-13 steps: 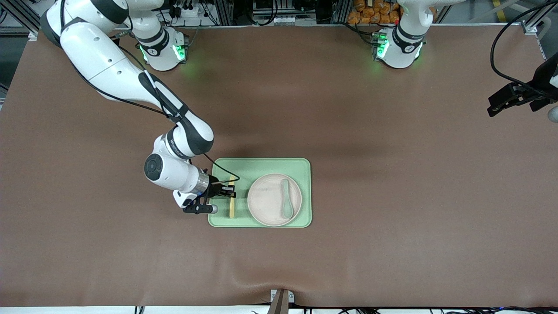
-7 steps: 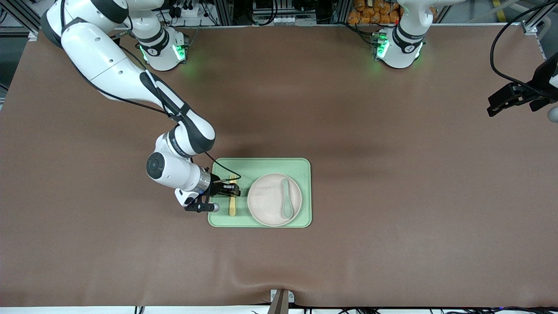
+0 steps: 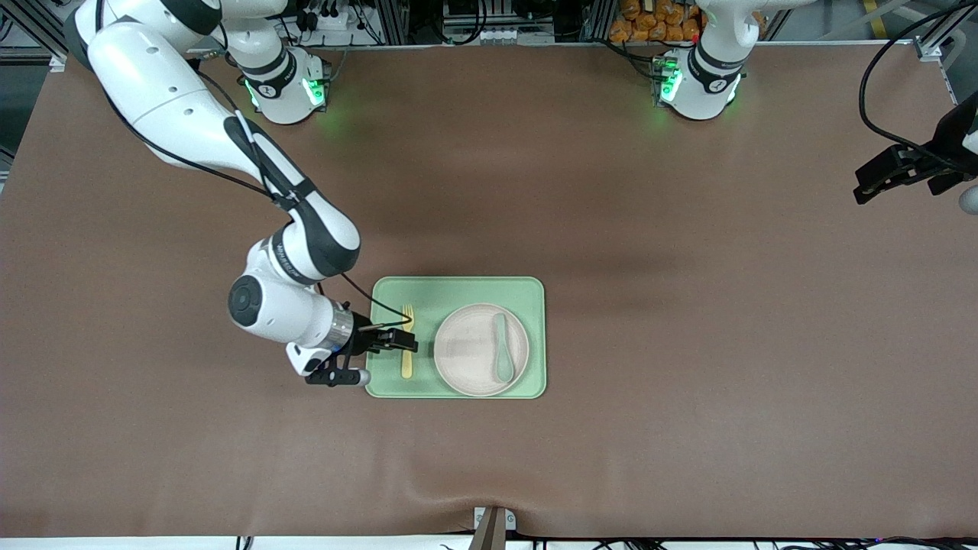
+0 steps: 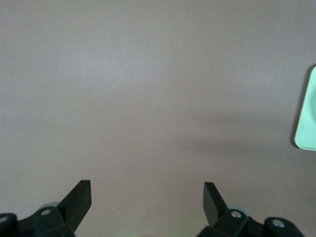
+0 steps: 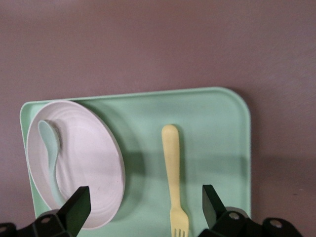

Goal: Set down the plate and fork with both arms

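Note:
The off-white plate [image 3: 467, 353] lies on the pale-green tray [image 3: 458, 290], and the right wrist view shows it too [image 5: 89, 168]. The pale-yellow fork [image 3: 407, 360] lies flat on the tray beside the plate, toward the right arm's end, tines pointing away from the front camera. It lies free in the right wrist view [image 5: 172, 158]. My right gripper [image 3: 397, 341] is open and empty, low over the tray at the fork's middle [image 5: 144, 197]. My left gripper [image 3: 867, 189] waits open over bare table at the left arm's end [image 4: 145, 190].
A grey-green spoon [image 3: 502, 353] lies on the plate, also seen in the right wrist view [image 5: 49, 143]. A corner of the tray [image 4: 307, 118] shows in the left wrist view. The brown mat [image 3: 688, 344] covers the table around the tray.
My right arm has drawn back toward its own end of the table, and the gripper now covers less of the fork. The fork, plate and left arm have not moved.

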You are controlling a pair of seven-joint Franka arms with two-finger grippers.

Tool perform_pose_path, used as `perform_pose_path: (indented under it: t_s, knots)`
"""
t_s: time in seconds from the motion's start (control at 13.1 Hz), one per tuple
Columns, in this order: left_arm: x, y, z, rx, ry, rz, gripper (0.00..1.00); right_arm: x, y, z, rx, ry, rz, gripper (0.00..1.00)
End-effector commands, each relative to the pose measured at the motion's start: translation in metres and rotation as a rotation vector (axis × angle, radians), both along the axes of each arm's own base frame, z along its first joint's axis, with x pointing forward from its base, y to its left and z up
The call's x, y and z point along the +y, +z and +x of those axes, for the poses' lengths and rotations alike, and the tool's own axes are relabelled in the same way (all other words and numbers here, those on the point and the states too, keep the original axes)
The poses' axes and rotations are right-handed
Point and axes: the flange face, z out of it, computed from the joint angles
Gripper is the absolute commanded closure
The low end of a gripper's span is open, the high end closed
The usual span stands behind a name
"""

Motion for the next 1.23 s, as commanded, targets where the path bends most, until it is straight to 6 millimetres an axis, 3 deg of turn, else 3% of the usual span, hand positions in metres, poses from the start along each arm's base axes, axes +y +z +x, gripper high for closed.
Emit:
perform_pose_path:
  t_s: [0.0, 0.15, 0.31, 0.46, 0.61, 0.84, 1.15]
  knots:
    - [0.0, 0.005, -0.009, -0.001, -0.02, -0.001, 0.0, -0.036, 0.044, 0.029, 0.036, 0.013, -0.039, 0.0]
    - [0.0, 0.005, -0.009, -0.001, -0.02, -0.001, 0.0, -0.063, 0.066, 0.039, 0.09, 0.016, -0.075, 0.0]
    - [0.0, 0.005, -0.009, -0.001, -0.02, -0.001, 0.0, -0.081, 0.107, 0.046, 0.114, 0.027, -0.106, 0.0]
    - [0.0, 0.005, -0.009, -0.001, -0.02, -0.001, 0.0, -0.1, 0.161, 0.041, 0.091, 0.039, -0.201, 0.0]
    - [0.0, 0.005, -0.009, -0.001, -0.02, -0.001, 0.0, -0.116, 0.22, 0.028, 0.041, 0.032, -0.268, 0.0]
    - [0.0, 0.006, -0.009, -0.002, -0.02, -0.001, 0.0, -0.138, 0.272, 0.005, 0.055, 0.022, -0.313, 0.0]
    - [0.0, 0.007, -0.01, -0.004, -0.02, -0.001, 0.0, -0.193, 0.348, -0.031, 0.015, -0.007, -0.371, 0.0]
